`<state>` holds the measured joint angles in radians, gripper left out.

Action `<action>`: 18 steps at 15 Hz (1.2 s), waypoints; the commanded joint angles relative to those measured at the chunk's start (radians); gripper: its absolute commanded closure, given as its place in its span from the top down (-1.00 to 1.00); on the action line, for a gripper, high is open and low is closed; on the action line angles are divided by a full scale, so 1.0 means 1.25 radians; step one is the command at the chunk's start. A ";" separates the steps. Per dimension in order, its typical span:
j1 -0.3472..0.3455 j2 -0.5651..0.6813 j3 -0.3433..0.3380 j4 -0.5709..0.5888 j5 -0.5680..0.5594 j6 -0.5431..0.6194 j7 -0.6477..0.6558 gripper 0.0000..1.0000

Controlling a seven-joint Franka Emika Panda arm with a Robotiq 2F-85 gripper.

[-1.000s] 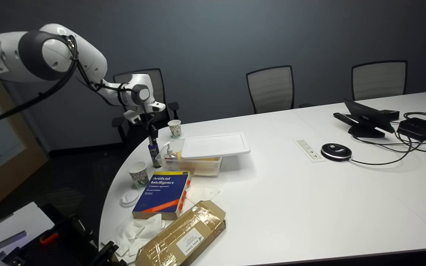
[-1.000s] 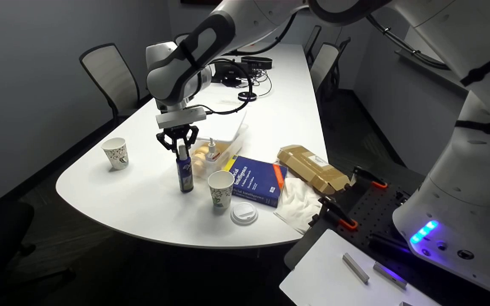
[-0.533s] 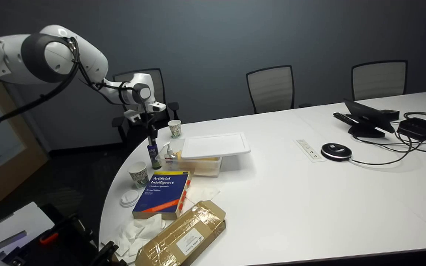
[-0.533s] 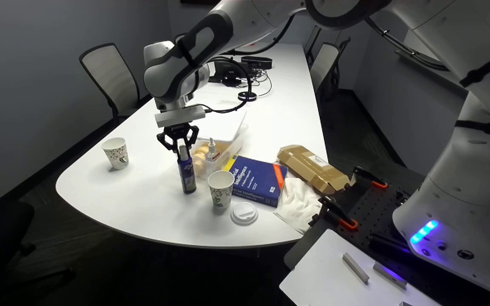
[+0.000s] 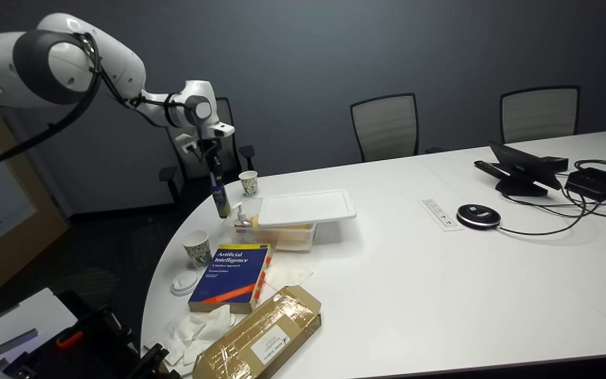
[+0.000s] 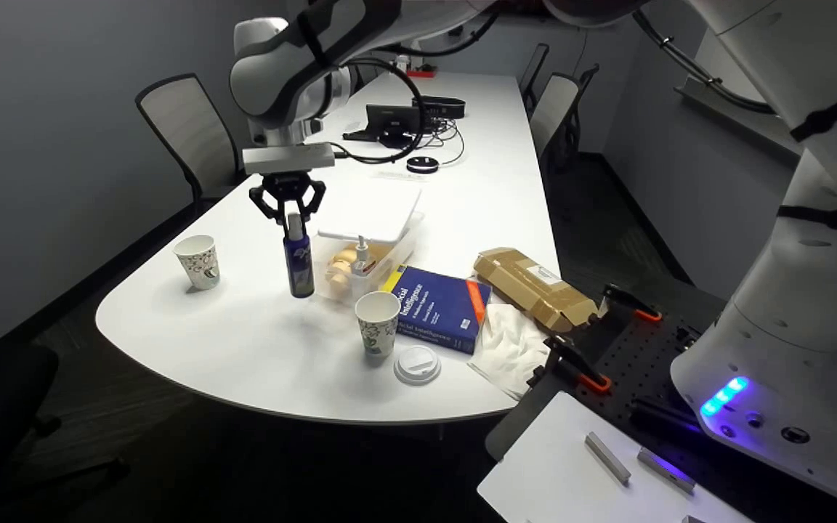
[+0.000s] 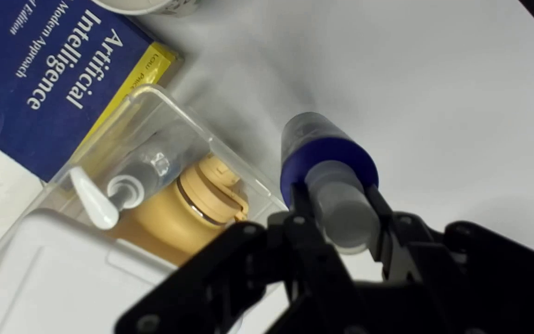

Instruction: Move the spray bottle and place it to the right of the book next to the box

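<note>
Wrist view: gripper point(image 7: 340, 199) clamped snugly on the pale top of the spray bottle point(image 7: 332, 181); box point(image 7: 72, 278) just left of it, book point(image 7: 58, 81) upper left, past the box's end. In an exterior view: spray bottle point(image 6: 299, 265) straight below gripper, long axis near vertical, base apparently clear of table point(image 6: 244, 356). In an exterior view: spray bottle point(image 5: 220, 200) leaning slightly; set-down likely hinges on squaring that axis.

Yellow-banded blue book point(image 5: 232, 277), deep-blue spray bottle point(image 6: 299, 265), scroll-patterned white cup point(image 6: 377, 327)

Cabled white arm point(image 5: 120, 62), black hand point(image 6: 296, 226)
</note>
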<state>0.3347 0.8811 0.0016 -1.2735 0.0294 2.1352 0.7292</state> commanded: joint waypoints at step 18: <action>-0.276 -0.469 -0.131 -0.451 0.018 0.166 0.177 -0.85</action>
<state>0.0236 0.3330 -0.1541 -1.7440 0.0308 2.2640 0.9321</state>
